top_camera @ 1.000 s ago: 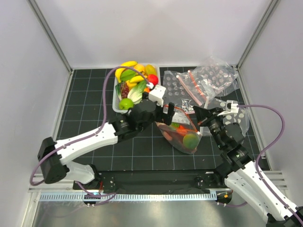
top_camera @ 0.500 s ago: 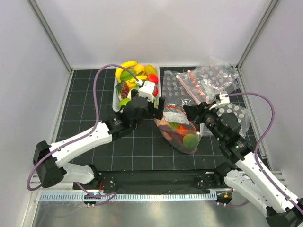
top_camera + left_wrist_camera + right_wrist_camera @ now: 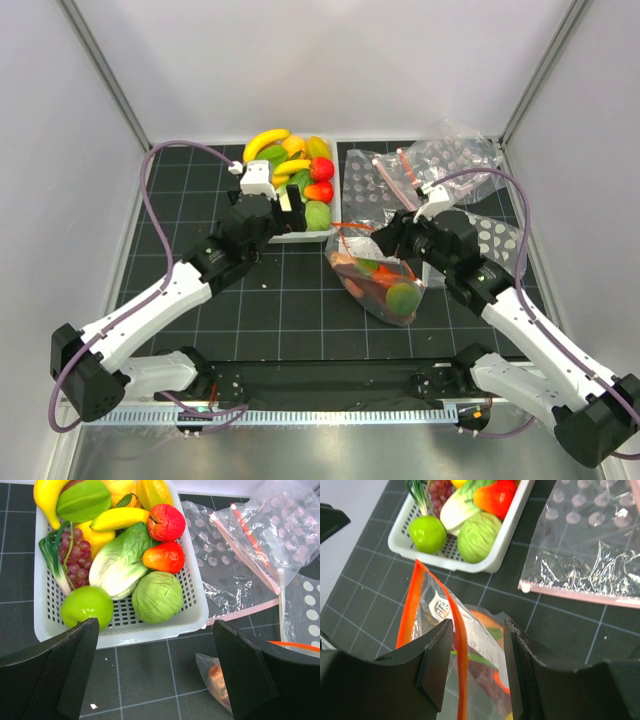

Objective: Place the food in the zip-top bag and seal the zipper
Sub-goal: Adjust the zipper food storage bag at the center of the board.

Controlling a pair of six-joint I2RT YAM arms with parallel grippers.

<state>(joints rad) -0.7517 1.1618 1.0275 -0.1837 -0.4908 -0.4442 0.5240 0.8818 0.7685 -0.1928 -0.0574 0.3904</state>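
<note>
The zip-top bag (image 3: pixel 378 280) lies on the dark mat, holding several pieces of food, among them a green round one (image 3: pixel 403 296). Its mouth gapes as an orange loop. My right gripper (image 3: pixel 477 625) is open over that mouth, and one side of the zipper (image 3: pixel 459 630) runs between its jaws close to the left finger (image 3: pixel 432 655), unpinched. In the top view this gripper (image 3: pixel 392 236) sits at the bag's upper end. My left gripper (image 3: pixel 156 625) is wide open and holds nothing, hovering over the mat just in front of the basket. More food (image 3: pixel 157 596) fills that basket.
The white slotted basket (image 3: pixel 150 636) stands at the back centre (image 3: pixel 262 228) with bananas, grapes, a green apple and red fruits. Spare dotted clear bags (image 3: pixel 440 165) lie crumpled at the back right (image 3: pixel 590 545). Cage walls enclose the mat on three sides.
My left arm drew back from the bag's mouth to the left, in front of the basket. My right gripper went from shut to open and moved in over the bag's mouth.
</note>
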